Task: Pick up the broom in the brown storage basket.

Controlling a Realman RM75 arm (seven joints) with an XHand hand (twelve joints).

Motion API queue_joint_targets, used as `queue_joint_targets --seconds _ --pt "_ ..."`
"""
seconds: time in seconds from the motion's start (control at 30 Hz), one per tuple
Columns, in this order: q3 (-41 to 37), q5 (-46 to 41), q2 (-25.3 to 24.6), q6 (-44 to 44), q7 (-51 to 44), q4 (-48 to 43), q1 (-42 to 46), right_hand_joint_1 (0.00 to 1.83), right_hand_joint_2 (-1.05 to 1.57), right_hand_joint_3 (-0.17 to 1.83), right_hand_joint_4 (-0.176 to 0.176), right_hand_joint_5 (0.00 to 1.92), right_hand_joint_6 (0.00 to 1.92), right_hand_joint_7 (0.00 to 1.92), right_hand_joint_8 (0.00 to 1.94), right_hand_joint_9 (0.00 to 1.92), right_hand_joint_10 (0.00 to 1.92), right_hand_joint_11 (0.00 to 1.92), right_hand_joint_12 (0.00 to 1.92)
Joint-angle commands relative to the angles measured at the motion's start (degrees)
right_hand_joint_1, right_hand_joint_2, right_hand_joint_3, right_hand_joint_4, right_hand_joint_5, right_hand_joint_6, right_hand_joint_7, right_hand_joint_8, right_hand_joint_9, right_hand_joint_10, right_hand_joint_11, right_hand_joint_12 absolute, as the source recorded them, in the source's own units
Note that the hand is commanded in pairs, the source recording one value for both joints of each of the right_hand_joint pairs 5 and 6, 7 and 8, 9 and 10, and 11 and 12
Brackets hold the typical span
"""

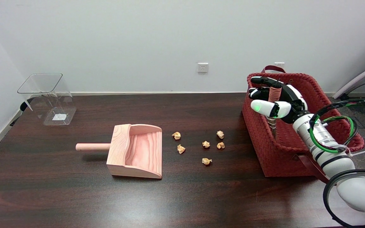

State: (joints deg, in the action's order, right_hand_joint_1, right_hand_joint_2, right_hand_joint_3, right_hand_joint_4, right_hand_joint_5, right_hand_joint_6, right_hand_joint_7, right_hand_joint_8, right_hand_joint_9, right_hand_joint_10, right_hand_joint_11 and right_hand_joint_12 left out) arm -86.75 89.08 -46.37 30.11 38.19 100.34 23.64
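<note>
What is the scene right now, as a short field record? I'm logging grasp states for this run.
right hand: fingers around the broom handle
broom: upright inside the basket, near its left wall
basket: reddish-brown woven, at the table's right end
dustpan: wooden, mid-table, handle pointing left
paper scraps: six, between dustpan and basket
clear bin: far left

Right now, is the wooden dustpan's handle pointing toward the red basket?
No. The dustpan lies with its handle pointing to the picture's left, away from the basket, which stands at the table's right side.
</note>
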Motion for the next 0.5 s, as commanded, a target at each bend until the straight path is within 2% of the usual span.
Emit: queue_joint_targets --seconds 0.03,0.13,0.23,0.4,0.5 --pt "0.38 -0.10 0.16 1.90 0.18 -0.17 -0.26 1.22 -0.18 0.94 0.000 0.74 0.74 1.21 1.21 0.74 0.74 0.74 0.74" --pt "0.38 -0.10 0.16 1.91 0.18 -0.32 -0.25 1.19 -0.11 1.06 0.000 0.94 0.94 1.45 1.45 0.94 0.94 0.94 0.94" --pt "0.38 -0.18 0.16 1.91 0.18 -0.32 -0.33 1.10 -0.06 1.18 0.000 1.29 1.29 1.72 1.72 1.29 1.29 1.29 1.29" --pt "0.38 -0.26 0.16 1.91 0.18 -0.32 -0.41 1.04 -0.09 1.20 0.000 1.64 1.64 1.92 1.92 1.64 1.64 1.64 1.64" --pt "0.38 -0.26 0.16 1.91 0.18 -0.40 -0.42 1.04 -0.14 1.16 0.000 1.72 1.72 1.92 1.92 1.72 1.72 1.72 1.72"
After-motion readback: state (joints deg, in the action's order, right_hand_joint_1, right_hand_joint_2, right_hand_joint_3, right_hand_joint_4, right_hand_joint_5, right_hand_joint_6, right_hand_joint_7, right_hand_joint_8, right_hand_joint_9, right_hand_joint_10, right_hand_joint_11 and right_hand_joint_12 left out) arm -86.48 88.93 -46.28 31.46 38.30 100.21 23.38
